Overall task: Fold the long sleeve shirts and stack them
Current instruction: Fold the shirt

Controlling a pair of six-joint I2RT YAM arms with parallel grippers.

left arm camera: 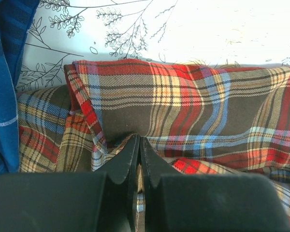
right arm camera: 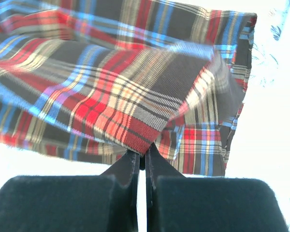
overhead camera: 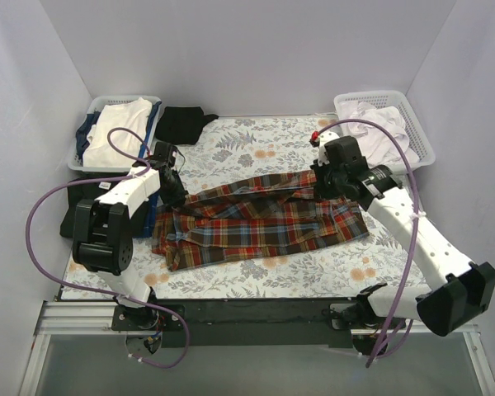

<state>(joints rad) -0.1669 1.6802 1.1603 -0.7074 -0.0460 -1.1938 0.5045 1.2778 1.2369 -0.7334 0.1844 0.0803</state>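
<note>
Across the counter (overhead camera: 313, 272), progress: early by the look; one fold starting, dark and blue garments already piled at the left.
Plaid shirt (overhead camera: 260, 223): mid-counter, spread crosswise and rumpled; red-orange tartan with navy, yellow and light-blue lines.
Left pincer (left arm camera: 139, 141): clamped on a ridge of the plaid near its left end.
Right pincer (right arm camera: 145, 152): clamped on a raised fold at the plaid's right end.
Black shirt (overhead camera: 184, 124): bunched at the far edge, beside the left basket (overhead camera: 89, 111); not folded.

Left basket (overhead camera: 77, 155) and right basket (overhead camera: 420, 142) flank the floral tablecloth (overhead camera: 264, 145).
</note>
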